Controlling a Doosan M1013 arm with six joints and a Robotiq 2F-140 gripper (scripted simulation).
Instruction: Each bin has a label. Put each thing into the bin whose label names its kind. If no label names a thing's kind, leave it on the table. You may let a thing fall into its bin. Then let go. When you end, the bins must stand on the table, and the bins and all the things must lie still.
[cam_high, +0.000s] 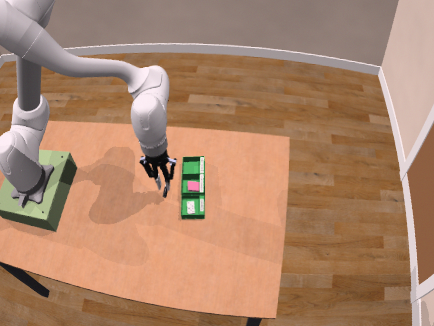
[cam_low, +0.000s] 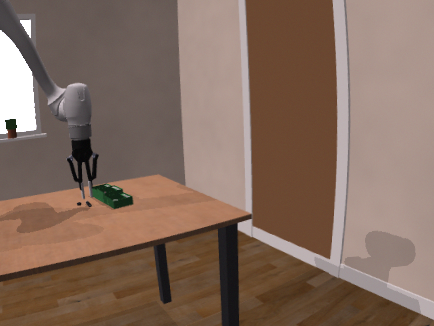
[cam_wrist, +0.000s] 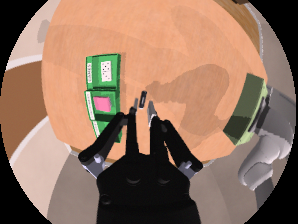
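Note:
My gripper (cam_high: 163, 187) (cam_low: 86, 195) (cam_wrist: 142, 104) is partly open and empty, above the table beside the bins. A small dark oblong thing (cam_low: 89, 204) (cam_wrist: 143, 99) lies on the table below the fingertips. A second small dark thing (cam_low: 79, 203) lies near it; the fingers hide it in the wrist view. Three green bins stand in a row. The end bin (cam_high: 184, 213) (cam_wrist: 115, 72), labelled GAMES, holds a white piece with black dots (cam_high: 191, 207) (cam_wrist: 106, 71). The middle bin holds a pink block (cam_high: 193, 186) (cam_wrist: 102, 104). The other end bin (cam_high: 190, 168) looks empty. The other labels are unreadable.
The arm's green base block (cam_high: 30, 210) (cam_wrist: 246, 107) stands on the table (cam_high: 240, 200) (cam_low: 165, 210) at the far side from the bins. The bin row is close beside the fingers.

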